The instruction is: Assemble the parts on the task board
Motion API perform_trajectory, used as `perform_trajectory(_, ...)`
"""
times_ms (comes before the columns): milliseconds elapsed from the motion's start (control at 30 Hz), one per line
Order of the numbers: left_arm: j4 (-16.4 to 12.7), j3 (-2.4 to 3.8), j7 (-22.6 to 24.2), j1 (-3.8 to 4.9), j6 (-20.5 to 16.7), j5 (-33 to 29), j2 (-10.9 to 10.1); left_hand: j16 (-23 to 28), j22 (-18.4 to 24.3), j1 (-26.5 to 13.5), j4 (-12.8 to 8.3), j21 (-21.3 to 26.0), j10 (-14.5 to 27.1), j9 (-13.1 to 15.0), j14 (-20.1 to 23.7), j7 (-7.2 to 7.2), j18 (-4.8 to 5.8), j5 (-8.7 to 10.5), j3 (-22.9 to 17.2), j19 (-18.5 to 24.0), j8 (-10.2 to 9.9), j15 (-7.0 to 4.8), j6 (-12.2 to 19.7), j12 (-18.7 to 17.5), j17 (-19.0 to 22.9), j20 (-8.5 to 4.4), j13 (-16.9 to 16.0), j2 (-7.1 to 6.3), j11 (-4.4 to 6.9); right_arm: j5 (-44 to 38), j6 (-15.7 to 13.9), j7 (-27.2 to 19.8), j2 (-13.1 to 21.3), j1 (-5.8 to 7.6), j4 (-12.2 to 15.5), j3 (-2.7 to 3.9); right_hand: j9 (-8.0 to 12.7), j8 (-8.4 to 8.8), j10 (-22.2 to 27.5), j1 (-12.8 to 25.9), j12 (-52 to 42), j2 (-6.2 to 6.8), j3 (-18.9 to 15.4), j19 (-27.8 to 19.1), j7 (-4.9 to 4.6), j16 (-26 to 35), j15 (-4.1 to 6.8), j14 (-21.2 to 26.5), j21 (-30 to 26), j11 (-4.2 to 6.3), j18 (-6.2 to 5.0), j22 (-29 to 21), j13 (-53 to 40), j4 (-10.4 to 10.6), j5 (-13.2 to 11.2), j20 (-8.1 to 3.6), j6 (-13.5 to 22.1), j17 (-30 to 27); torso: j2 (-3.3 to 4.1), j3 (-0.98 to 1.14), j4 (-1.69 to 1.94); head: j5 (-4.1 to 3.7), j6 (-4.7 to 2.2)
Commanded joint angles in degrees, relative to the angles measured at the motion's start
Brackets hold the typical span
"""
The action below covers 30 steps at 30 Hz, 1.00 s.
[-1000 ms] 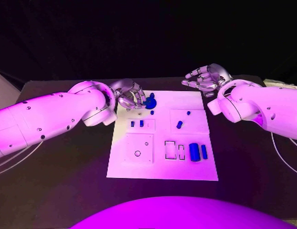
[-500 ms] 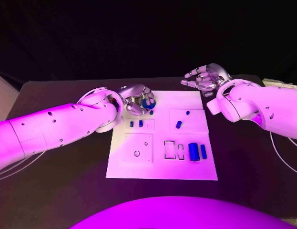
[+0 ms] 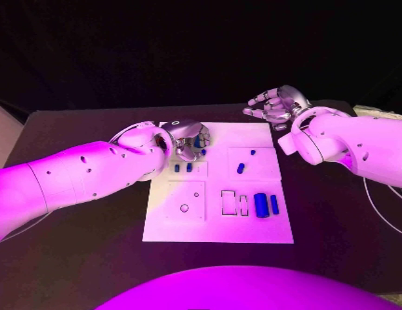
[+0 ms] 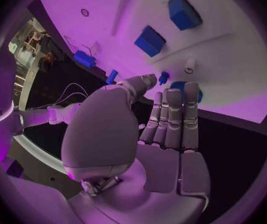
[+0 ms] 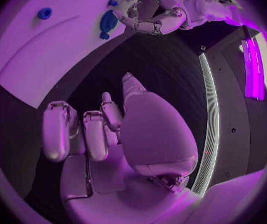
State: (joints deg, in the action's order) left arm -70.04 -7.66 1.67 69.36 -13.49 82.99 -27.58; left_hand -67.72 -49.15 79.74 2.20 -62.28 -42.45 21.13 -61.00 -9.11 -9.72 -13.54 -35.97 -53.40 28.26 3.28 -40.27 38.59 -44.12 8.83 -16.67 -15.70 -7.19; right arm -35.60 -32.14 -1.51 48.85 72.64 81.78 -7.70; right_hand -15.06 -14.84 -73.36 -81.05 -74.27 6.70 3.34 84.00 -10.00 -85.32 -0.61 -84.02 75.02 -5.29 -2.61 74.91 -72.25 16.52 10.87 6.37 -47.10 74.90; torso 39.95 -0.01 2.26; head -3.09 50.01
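Left hand [image 3: 188, 137] is curling its fingers around the round blue part [image 3: 202, 141] at the board's [image 3: 217, 226] 11 o'clock corner; actual grasp unclear. Right hand [image 3: 277, 107] is hovering empty at 1 o'clock, fingers partly curled.

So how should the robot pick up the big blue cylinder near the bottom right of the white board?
Probably from straight above, fingers pinching the long sides of the big blue cylinder at its middle. It lies flat on the task board, close beside a thinner blue piece, so a narrow pinch fits best.
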Motion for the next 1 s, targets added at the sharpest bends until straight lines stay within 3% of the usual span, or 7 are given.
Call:
perform_trajectory(33,0.25,0.01,-0.34,-0.01,1.26,2.86,0.48,-0.36,-0.20,-0.46,-0.46,-0.30,-0.12,-0.22,-0.12,0.01,-0.27,0.26,-0.08,-0.19,-0.45,-0.05,-0.61,-0.31,-0.03,0.02,0.20,0.29,-0.06,-0.18,0.55,-0.79,-0.01,-0.03,0.11,0.01,-0.08,-0.33,0.22,0.53,0.32,0.10,0.33,0.52,0.11,0.18,0.22,-3.65,-0.32,0.31,-0.74,5.12,0.01,0.05,0.32,-0.26,0.36,6.77,-0.10,0.00,0.09,-0.16,-0.01)
perform_trajectory(233,0.67,0.01,-1.03,-0.02,1.96,3.22,1.22,-0.74,-0.40,-0.34,-0.89,-0.55,0.07,-0.82,0.02,0.22,-0.27,0.32,-0.42,-0.16,-0.91,-0.05,-1.31,-0.49,0.39,0.01,0.72,0.63,-0.11,-0.18,0.56,-0.79,-0.04,-0.03,0.17,0.01,-0.09,-0.36,0.19,0.57,0.29,0.02,0.38,0.56,0.11,0.16,0.23,-3.67,-0.24,0.31,-0.71,5.18,0.00,0.06,0.35,-0.26,0.36,6.81,-0.12,-0.02,0.11,-0.20,-0.01)
perform_trajectory(667,1.12,0.01,-1.84,-0.02,4.96,4.10,1.86,-5.30,-3.74,-0.33,-2.62,-3.58,-4.63,-2.54,-3.24,0.78,0.24,0.56,-1.84,-2.09,-2.55,-0.85,-7.48,-0.37,-2.10,-0.60,2.98,2.56,0.90,-0.16,0.40,-0.85,-0.06,-0.02,0.20,0.01,-0.09,-0.36,0.19,0.57,0.29,0.02,0.38,0.56,0.11,0.16,0.23,-3.67,-0.24,0.31,-0.71,5.18,0.00,0.06,0.35,-0.26,0.36,6.81,-0.12,-0.02,0.11,-0.30,-0.01)
perform_trajectory(1000,1.95,0.00,-2.42,-0.03,5.45,4.34,2.23,-5.62,-3.94,-0.47,-3.11,-3.89,-4.95,-2.97,-3.06,0.59,0.24,0.59,-2.18,-1.92,-3.37,-0.81,-8.16,-1.34,-1.51,-0.69,3.91,2.72,0.77,-0.02,0.06,-1.26,-0.08,-0.02,0.19,0.01,-0.11,-0.46,1.57,0.64,1.60,-0.13,0.47,0.17,0.14,0.47,0.24,-3.53,-1.37,0.33,-0.95,4.46,1.50,0.05,0.38,-0.27,0.29,6.32,-0.07,0.00,0.09,-0.33,-0.01)
